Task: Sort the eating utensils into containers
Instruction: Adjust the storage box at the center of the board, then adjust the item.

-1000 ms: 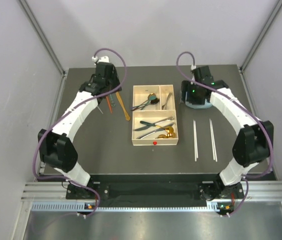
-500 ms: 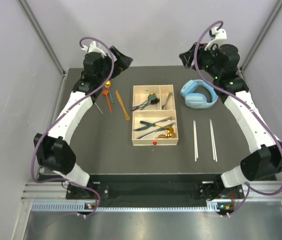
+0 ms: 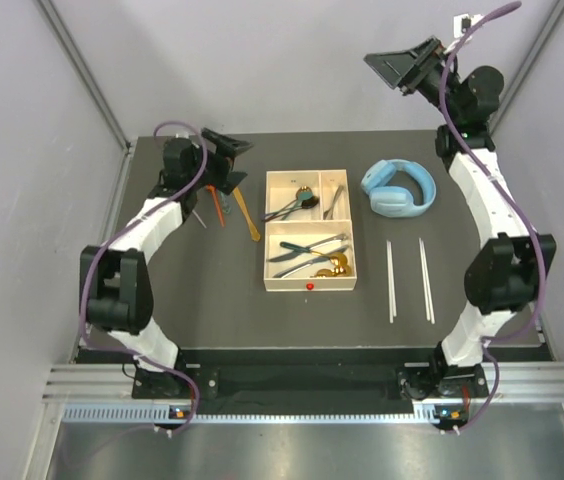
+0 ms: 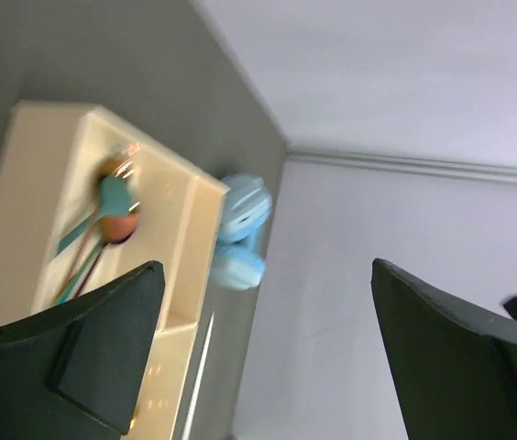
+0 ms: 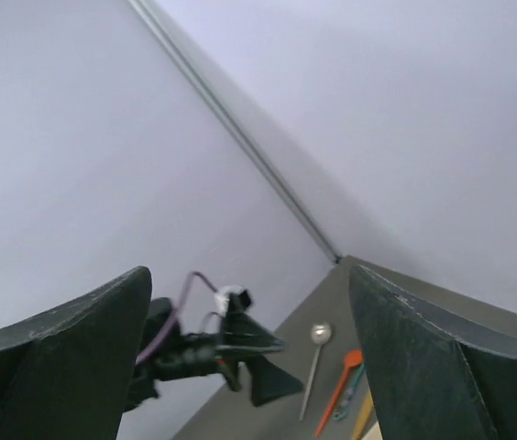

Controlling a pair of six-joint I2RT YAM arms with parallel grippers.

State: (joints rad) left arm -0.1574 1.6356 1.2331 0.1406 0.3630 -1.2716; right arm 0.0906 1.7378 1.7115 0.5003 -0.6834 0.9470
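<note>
1. Left gripper (image 3: pixel 228 160) hovers over the far-left part of the table (image 3: pixel 212 300), jaws wide, holding nothing.
2. Right gripper (image 3: pixel 405 63) hangs high at far right, jaws likewise wide and empty.
3. Cream tray (image 3: pixel 267 262) holds some cutlery (image 3: pixel 307 248); orange spoon (image 3: pixel 219 206), wooden knife (image 3: pixel 246 214), perhaps others, lie left of it, chopsticks (image 3: pixel 392 282) right.

Looking slantwise over the dark counter (image 4: pixel 103 55), everything tilted and somewhat blurred. Jaws spread wide with nothing between, one dark finger (image 4: pixel 93 357) low on the left, the other low on the right. Behind the left finger, the cream tray (image 4: pixel 196 238), split by dividers into compartments. In one compartment, a teal spoon (image 4: pixel 112 194) against an orange-gold spoon bowl (image 4: pixel 121 225), handles running toward the finger. Just beyond the tray's far wall, light-blue headphones (image 4: pixel 238 234) on the counter. Lower down beside the tray, a pale thin stick (image 4: pixel 203 353). Behind it all, pale wall (image 4: pixel 378 82) crossed by a grey seam.
</note>
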